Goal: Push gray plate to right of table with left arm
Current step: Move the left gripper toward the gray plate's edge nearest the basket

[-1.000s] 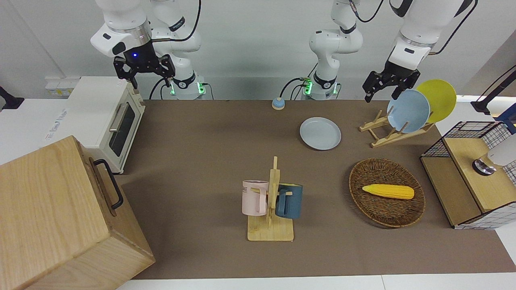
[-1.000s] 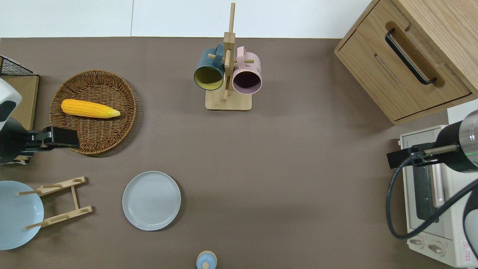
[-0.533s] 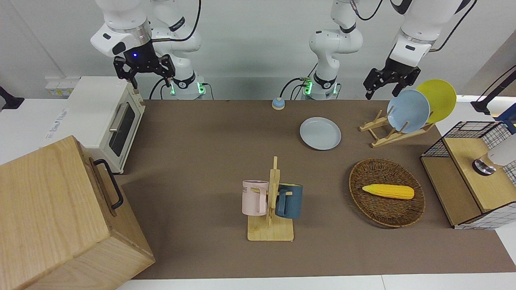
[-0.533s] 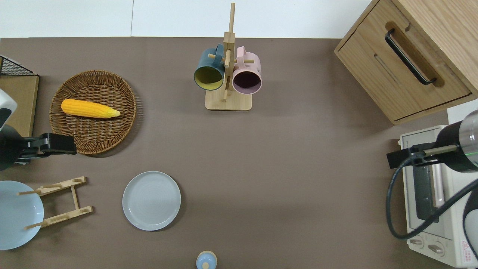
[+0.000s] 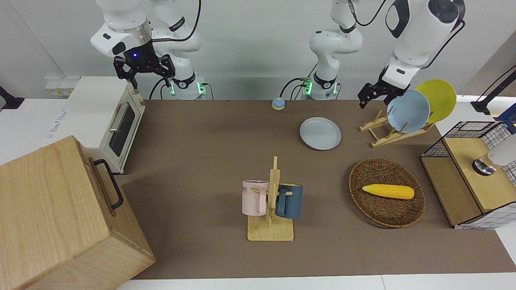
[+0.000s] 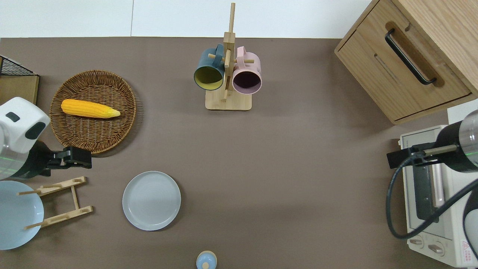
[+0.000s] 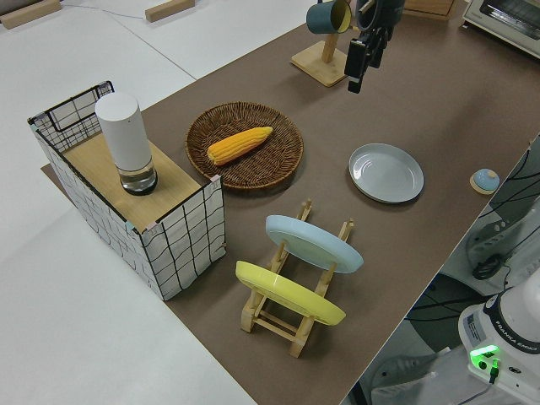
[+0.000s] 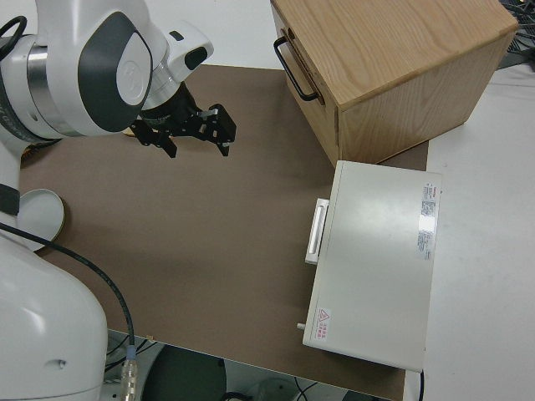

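The gray plate (image 5: pixel 320 133) lies flat on the brown table (image 5: pixel 201 141), near the robots' edge; it also shows in the overhead view (image 6: pixel 151 200) and the left side view (image 7: pixel 386 172). My left gripper (image 5: pixel 375 96) is open and empty in the air. The overhead view shows the left gripper (image 6: pixel 84 162) over bare table between the wicker basket and the wooden dish rack, apart from the gray plate and toward the left arm's end from it. My right gripper (image 5: pixel 144 74) is open, and that arm is parked.
A dish rack (image 6: pixel 43 191) holds a sky-blue plate (image 5: pixel 408 110) and a yellow plate (image 5: pixel 439 98). The wicker basket (image 6: pixel 112 127) holds a corn cob (image 6: pixel 89 108). A mug tree (image 6: pixel 227 74), a wooden cabinet (image 6: pixel 410 56), a toaster oven (image 5: pixel 107 121), a wire crate (image 5: pixel 467 177) and a small blue bell (image 6: pixel 206 260) also stand here.
My left gripper has moved off the basket's edge toward the robots and toward the gray plate, and the wrist has turned. The plate and the right arm have not moved.
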